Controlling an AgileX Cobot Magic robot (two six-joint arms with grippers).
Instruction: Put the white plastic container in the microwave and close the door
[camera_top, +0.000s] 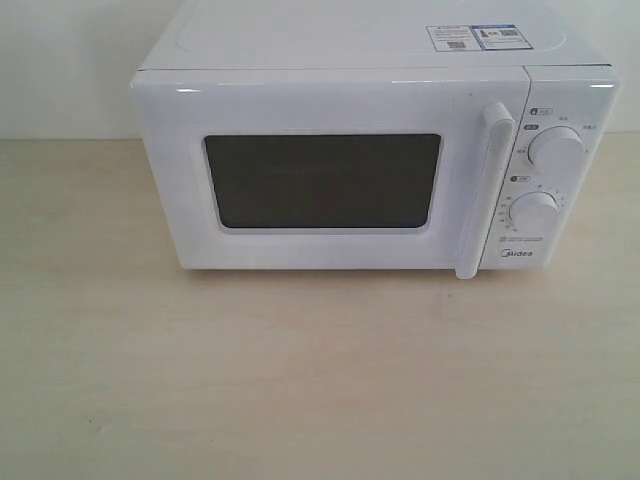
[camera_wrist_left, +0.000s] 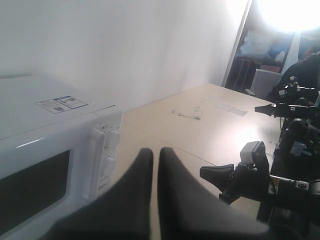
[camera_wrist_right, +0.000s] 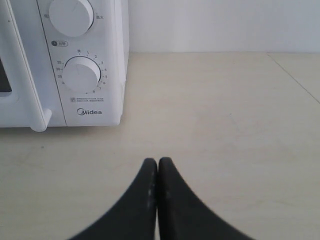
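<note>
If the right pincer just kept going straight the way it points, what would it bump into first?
Probably nothing soon: ahead of the right pincer only tabletop shows, then the white wall, though its distance is unclear. The microwave sits aside from that line.

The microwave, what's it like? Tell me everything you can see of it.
The microwave is a white, boxy Midea countertop model. Its door, with a dark window and vertical bar handle, is shut. Two round dials sit beside it, stickers on top. It stands upright on the pale table; nothing else touches it.
</note>
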